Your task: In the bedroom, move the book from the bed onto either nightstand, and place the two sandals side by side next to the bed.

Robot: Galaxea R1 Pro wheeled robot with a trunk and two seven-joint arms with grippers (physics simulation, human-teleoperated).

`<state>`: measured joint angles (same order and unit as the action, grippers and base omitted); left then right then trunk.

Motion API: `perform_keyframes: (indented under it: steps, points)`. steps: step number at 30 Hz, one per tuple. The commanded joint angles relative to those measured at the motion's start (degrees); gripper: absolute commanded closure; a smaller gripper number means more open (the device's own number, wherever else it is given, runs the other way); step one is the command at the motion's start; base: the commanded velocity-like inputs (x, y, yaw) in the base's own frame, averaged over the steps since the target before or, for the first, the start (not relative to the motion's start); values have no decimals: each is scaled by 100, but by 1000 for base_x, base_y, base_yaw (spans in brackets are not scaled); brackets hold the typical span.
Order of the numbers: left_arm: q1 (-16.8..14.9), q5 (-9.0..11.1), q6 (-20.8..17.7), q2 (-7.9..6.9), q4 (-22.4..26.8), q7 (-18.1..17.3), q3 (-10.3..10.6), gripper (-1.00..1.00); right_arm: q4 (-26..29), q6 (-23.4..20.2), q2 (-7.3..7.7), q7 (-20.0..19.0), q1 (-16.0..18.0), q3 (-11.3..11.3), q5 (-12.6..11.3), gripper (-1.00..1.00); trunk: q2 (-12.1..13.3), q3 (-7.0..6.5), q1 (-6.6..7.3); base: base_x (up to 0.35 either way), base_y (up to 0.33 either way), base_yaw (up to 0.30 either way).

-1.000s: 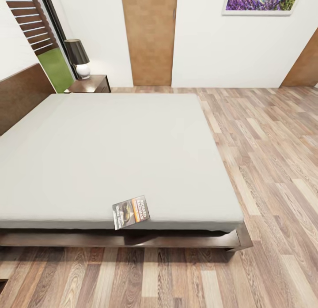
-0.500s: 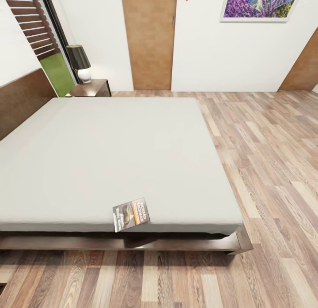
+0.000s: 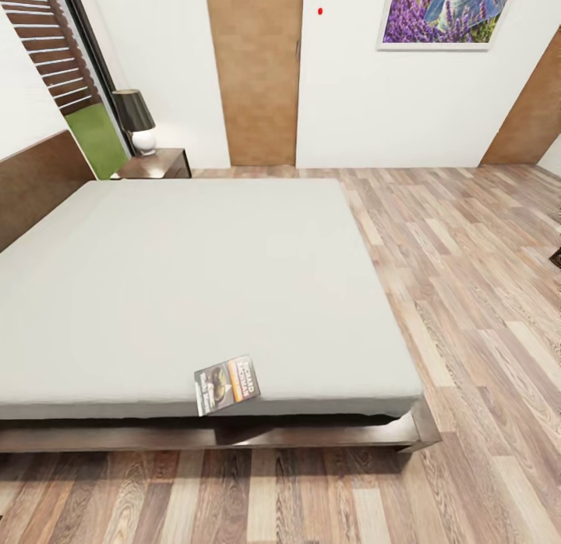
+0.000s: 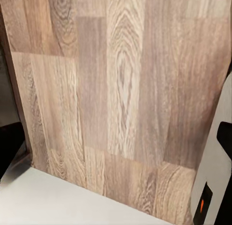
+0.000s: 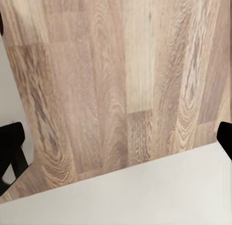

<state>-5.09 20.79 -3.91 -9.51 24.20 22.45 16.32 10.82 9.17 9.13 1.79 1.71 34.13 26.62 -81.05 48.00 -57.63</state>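
The book (image 3: 227, 383) lies flat on the bed (image 3: 195, 279), at the near edge of the grey mattress, with its orange band facing up. A nightstand (image 3: 158, 163) stands at the bed's far left corner, beside the dark headboard (image 3: 35, 181). Both sandals are out of view. In the left wrist view my left gripper (image 4: 116, 143) hangs open over bare floor planks, its dark fingertips (image 4: 8, 147) at the picture's edges. My right gripper (image 5: 118, 145) is likewise open over the floor, holding nothing.
A black-shaded lamp (image 3: 136, 117) stands on the nightstand. Tan doors (image 3: 253, 72) and a lavender picture (image 3: 444, 14) are on the far wall. Wood floor (image 3: 467, 279) runs along the bed's right side and in front of its frame (image 3: 312, 433).
The whole head view has shifted a little, so the camera moved. The book, bed and nightstand have stayed in place.
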Motion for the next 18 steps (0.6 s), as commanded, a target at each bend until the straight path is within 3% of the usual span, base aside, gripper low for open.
perform_keyframes:
  steps: [1, 9, 15, 18]
  points:
    - [-6, 31, 15, -13, 10, 51, 44, -100, -1, 29, 7, 15, 5, 39, 59, -100, -2, -6, 0, 0, 0, -81]
    - [-135, 39, 196, -185, 5, 293, 15, -100, 27, 39, 41, 21, 5, 46, 50, -100, -2, -79, 0, 0, 0, -82]
    - [-600, 54, 237, -422, -23, 1506, -39, -100, 33, 40, 44, 22, 5, 55, 46, -100, -2, -133, 0, 0, 0, -83]
    - [-832, 68, 245, -715, -29, 2404, -124, -100, 38, 41, 44, 23, 5, 57, 46, -100, -2, -160, 0, 0, 0, -83]
